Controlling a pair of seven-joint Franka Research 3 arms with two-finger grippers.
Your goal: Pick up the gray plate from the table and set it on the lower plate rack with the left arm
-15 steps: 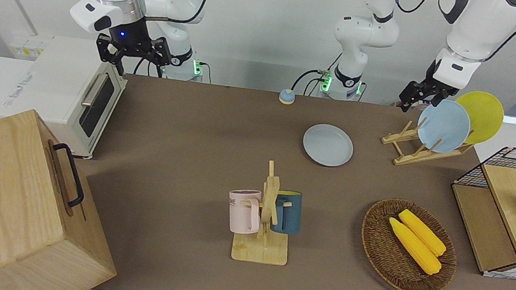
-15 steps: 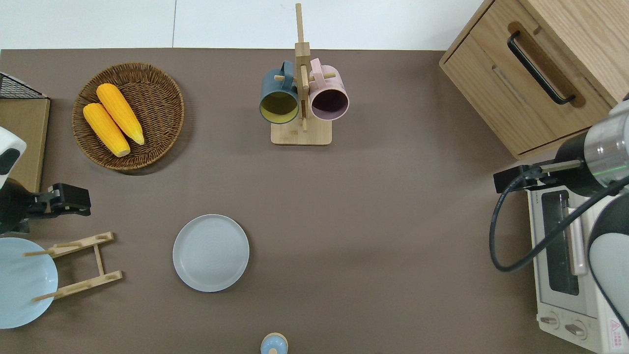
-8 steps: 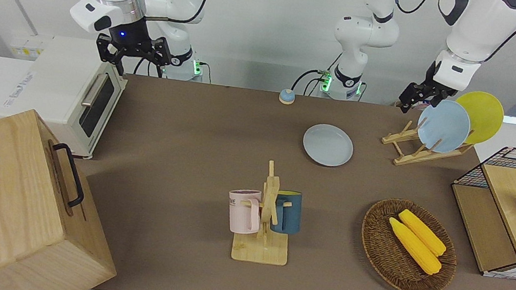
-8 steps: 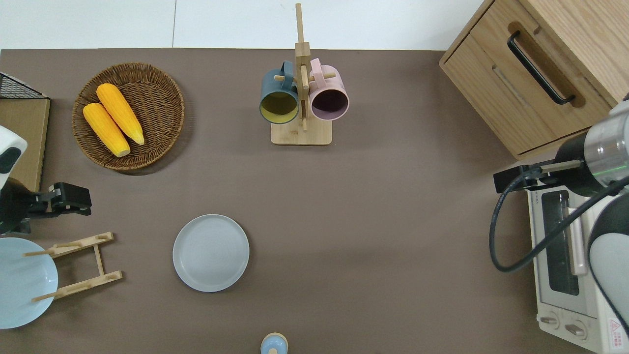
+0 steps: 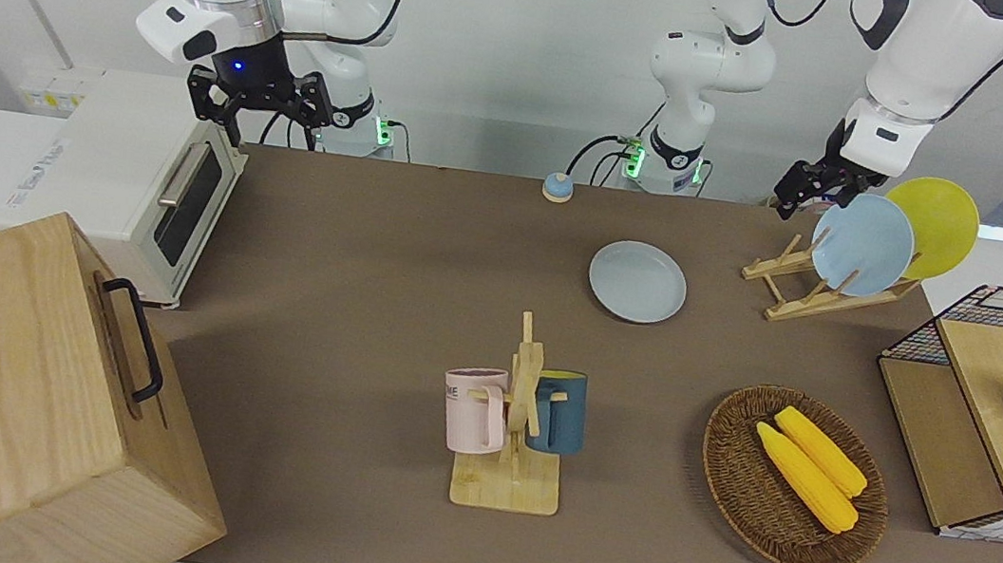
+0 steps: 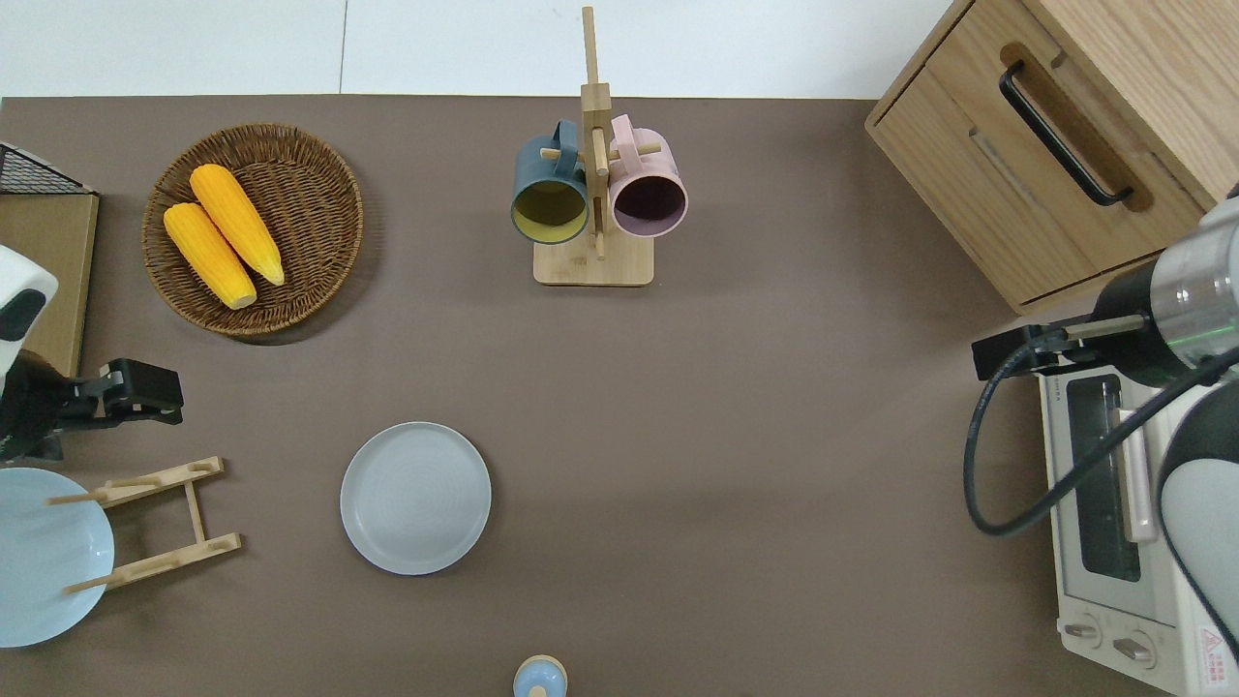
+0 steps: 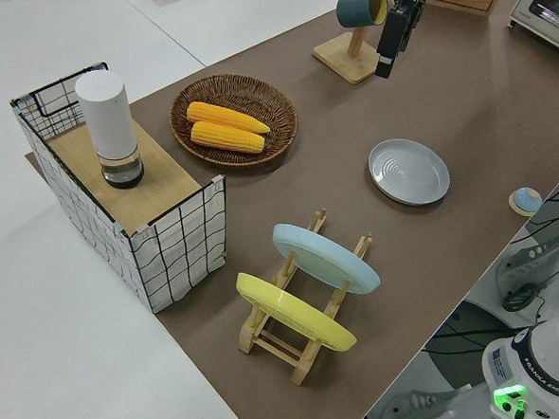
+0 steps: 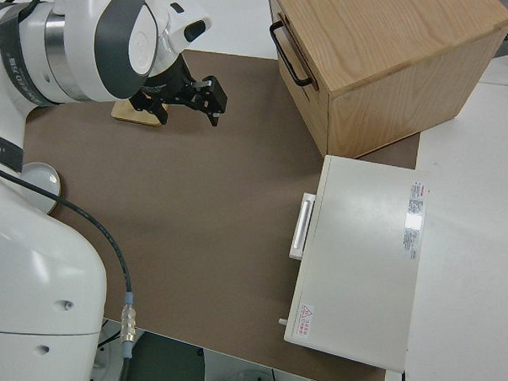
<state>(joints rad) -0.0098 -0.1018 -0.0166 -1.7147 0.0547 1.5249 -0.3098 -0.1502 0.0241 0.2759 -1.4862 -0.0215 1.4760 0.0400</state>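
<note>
The gray plate [image 5: 637, 282] [image 6: 415, 499] [image 7: 409, 172] lies flat on the brown table [image 5: 386, 286], between the blue button and the mug stand. The lower plate rack [image 5: 793, 284] [image 6: 165, 523] [image 7: 295, 339] stands beside it toward the left arm's end. A light-blue plate [image 5: 862, 244] and a yellow plate [image 5: 934, 225] lean in its slots. My left gripper [image 5: 795, 188] [image 6: 145, 394] [image 7: 392, 41] hangs in the air, empty, over bare table between the rack and the basket. It is well apart from the gray plate. My right arm is parked.
A wicker basket [image 6: 319, 252] with two corn cobs and a wire-and-wood shelf [image 5: 975, 397] sit at the left arm's end. The mug stand [image 6: 592, 194] holds a pink and a blue mug. A wooden cabinet [image 5: 19, 394] and a toaster oven [image 5: 176, 203] occupy the right arm's end.
My left gripper has stayed in place above the table. The gray plate, the rack and the right arm have not moved.
</note>
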